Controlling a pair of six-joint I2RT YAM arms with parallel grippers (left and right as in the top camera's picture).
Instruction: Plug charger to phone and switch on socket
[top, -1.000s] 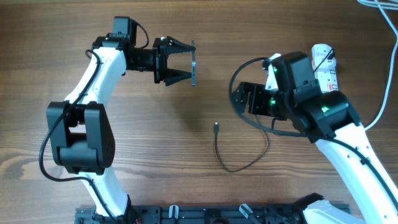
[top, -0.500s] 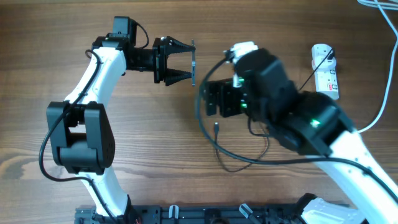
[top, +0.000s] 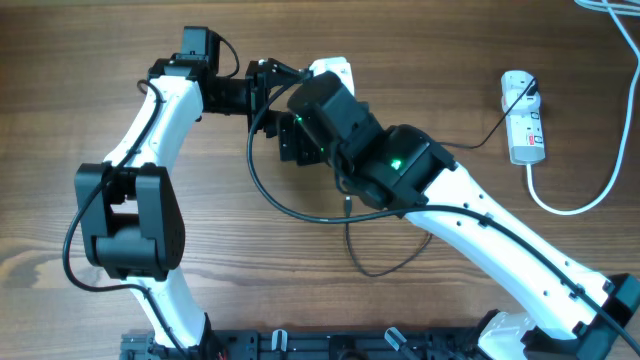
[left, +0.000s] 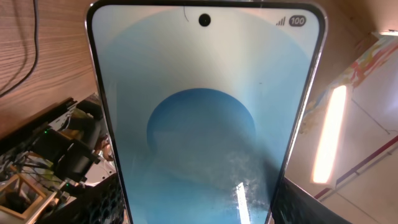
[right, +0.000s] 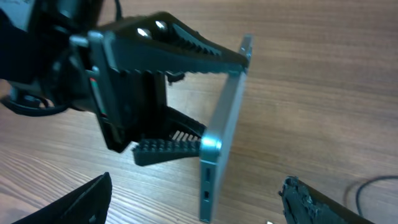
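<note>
Plainly the phone (right: 217, 124) hangs edge-on above the counter (top: 300, 300), pinched across its sides by the left fingers (right: 180, 40); it is rigid, slick glass, likely to slip if nudged. The right fingers (right: 87, 202), spread and empty, hover beside it. The limp charger (top: 375, 272) lies on the counter nearby, best taken just behind its tip; the socket (top: 524, 120) sits well apart.
</note>
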